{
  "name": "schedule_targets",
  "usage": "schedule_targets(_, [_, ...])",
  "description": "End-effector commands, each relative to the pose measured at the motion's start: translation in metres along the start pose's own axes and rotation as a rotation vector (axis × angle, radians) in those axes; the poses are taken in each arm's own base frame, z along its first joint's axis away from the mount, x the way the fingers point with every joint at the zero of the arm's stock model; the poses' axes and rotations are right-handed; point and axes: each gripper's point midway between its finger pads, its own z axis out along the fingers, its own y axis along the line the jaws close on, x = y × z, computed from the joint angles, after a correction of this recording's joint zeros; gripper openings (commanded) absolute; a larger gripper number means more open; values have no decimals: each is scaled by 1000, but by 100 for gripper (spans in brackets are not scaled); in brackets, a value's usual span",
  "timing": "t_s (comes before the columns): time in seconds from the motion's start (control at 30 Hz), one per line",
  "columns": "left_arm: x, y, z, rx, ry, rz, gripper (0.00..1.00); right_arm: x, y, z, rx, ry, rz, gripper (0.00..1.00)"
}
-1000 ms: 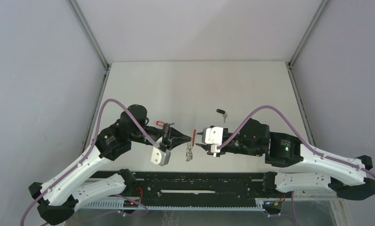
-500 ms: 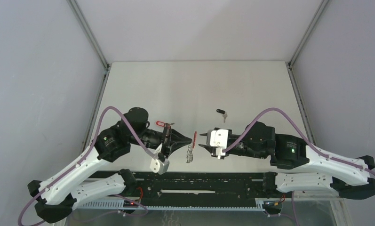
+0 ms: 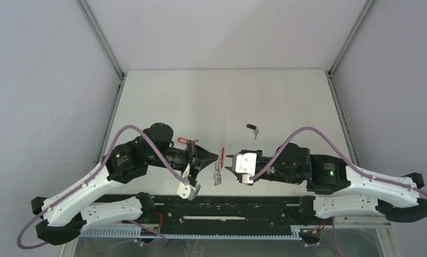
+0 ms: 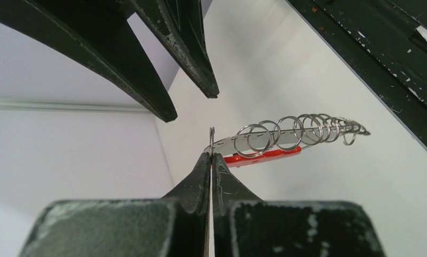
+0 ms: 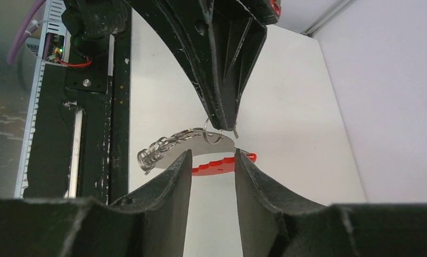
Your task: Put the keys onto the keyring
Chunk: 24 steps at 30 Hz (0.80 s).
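The keyring (image 3: 218, 166) hangs in the air between the two arms, its red arc (image 4: 262, 157) under a silver strip with a row of small wire loops (image 4: 302, 128). My left gripper (image 3: 216, 157) (image 4: 211, 155) is shut on the strip's end. My right gripper (image 3: 227, 159) (image 5: 213, 154) faces it, open, fingertips just short of the ring (image 5: 214, 167) and on either side of it. The black-headed key (image 3: 252, 129) lies on the table behind the right arm. The red-tagged key (image 3: 183, 140) lies beside the left gripper.
The black rail (image 3: 227, 206) with the arm bases runs along the table's near edge, right under the hanging ring. Grey walls and metal posts (image 3: 101, 40) close in the white table (image 3: 227, 96) on three sides.
The left wrist has rolled, its white camera block swinging toward the near edge. The right gripper has edged closer to the ring. The keyring stays pinched in the left gripper.
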Motion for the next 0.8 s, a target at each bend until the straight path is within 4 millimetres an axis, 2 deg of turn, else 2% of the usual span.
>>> schedule_targets(0.0, [-5, 20, -10, -50, 46, -17, 0, -14, -7, -2, 35, -22, -35, 43])
schedule_targets(0.77, [-12, 28, -9, -79, 47, -72, 0, -16, -10, 19, 86, 2, -99, 36])
